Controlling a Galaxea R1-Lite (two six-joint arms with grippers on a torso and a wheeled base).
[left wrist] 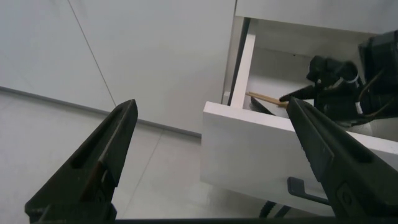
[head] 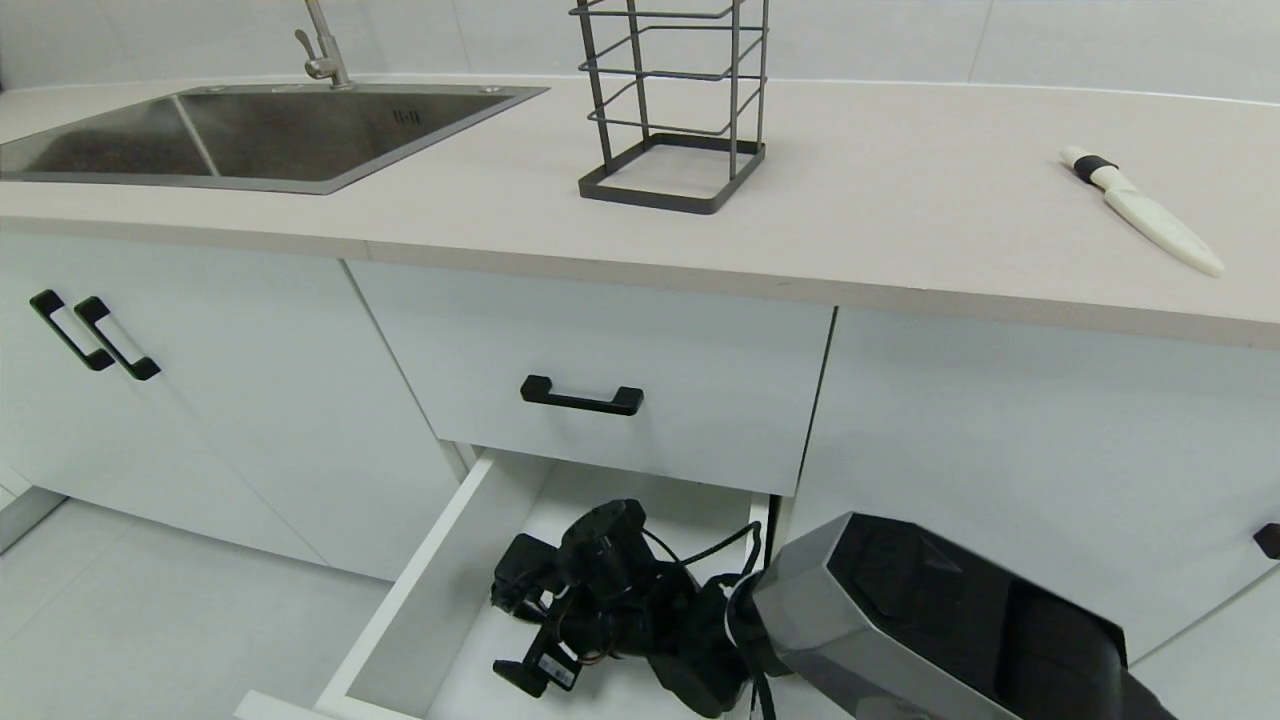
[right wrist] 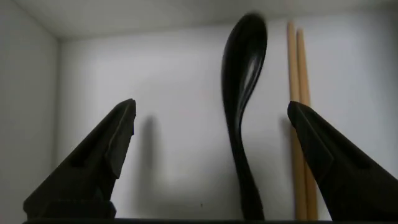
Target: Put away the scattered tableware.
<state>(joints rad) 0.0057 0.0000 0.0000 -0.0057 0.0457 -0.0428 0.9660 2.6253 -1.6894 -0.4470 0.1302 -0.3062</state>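
The lower drawer (head: 415, 575) stands pulled out below the counter. My right gripper (head: 517, 630) hangs inside it, open and holding nothing. In the right wrist view the gripper (right wrist: 209, 112) hovers above the white drawer floor, where a black spoon (right wrist: 244, 81) lies beside a pair of wooden chopsticks (right wrist: 298, 124). My left gripper (left wrist: 210, 104) is open and empty, low outside the drawer front (left wrist: 249, 149). Beyond that front it sees the chopsticks (left wrist: 264, 98) and the right gripper (left wrist: 336, 74). A white knife with a black band (head: 1140, 208) lies on the counter at the right.
A dark wire rack (head: 672, 100) stands mid-counter, with a steel sink (head: 260, 130) and tap at the back left. A shut drawer with a black handle (head: 581, 398) sits directly above the open one. Cabinet doors flank both sides.
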